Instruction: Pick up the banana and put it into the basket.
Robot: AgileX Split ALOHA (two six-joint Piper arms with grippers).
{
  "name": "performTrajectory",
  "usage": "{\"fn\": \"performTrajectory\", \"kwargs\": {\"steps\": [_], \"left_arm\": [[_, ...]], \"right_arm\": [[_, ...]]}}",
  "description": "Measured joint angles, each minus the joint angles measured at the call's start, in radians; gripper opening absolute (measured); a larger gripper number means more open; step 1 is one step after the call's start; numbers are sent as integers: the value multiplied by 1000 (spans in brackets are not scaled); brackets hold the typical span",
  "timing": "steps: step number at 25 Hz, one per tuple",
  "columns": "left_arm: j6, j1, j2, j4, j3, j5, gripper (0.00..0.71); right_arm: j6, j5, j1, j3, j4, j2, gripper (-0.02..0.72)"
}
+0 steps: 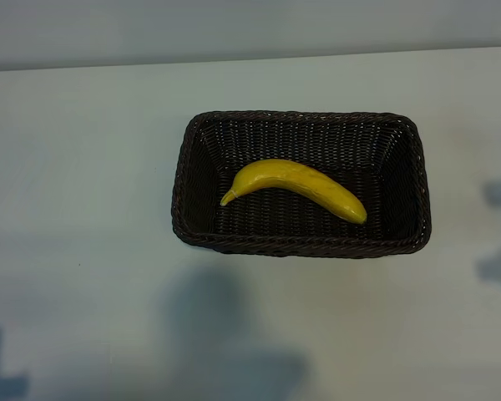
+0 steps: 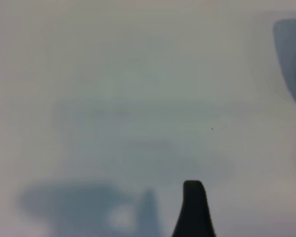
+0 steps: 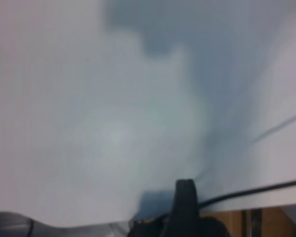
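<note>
The bright yellow banana [image 1: 296,187] lies inside the dark brown woven basket [image 1: 202,134], slanting across its floor with the pointed stem end toward the left wall. The basket stands on the white table a little right of centre. Neither arm shows in the exterior view; only their shadows fall on the table. My left gripper [image 2: 148,217] hangs over bare table, with one dark finger [image 2: 194,210] showing and nothing beside it. My right gripper [image 3: 148,217] is over the table's edge, again with a single dark finger [image 3: 185,202] in view and nothing held. Both wrist views miss the basket and banana.
A black cable [image 3: 266,190] runs along the table's edge near the right gripper, with wood [image 3: 232,219] below that edge. The table's far edge [image 1: 250,58] meets a pale wall. Arm shadows [image 1: 225,334] darken the table in front of the basket.
</note>
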Motion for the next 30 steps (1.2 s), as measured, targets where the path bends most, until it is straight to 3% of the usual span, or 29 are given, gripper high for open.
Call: {"fn": "performTrajectory", "kwargs": {"steps": [5, 11, 24, 30], "left_arm": [[0, 0, 0, 0, 0, 0, 569], [0, 0, 0, 0, 0, 0, 569], [0, 0, 0, 0, 0, 0, 569], [-4, 0, 0, 0, 0, 0, 569]], "right_arm": [[0, -28, 0, 175, -1, -248, 605], [0, -117, 0, 221, -1, -431, 605], [0, -126, 0, 233, -1, -508, 605], [0, -127, -62, 233, -1, -588, 605]]}}
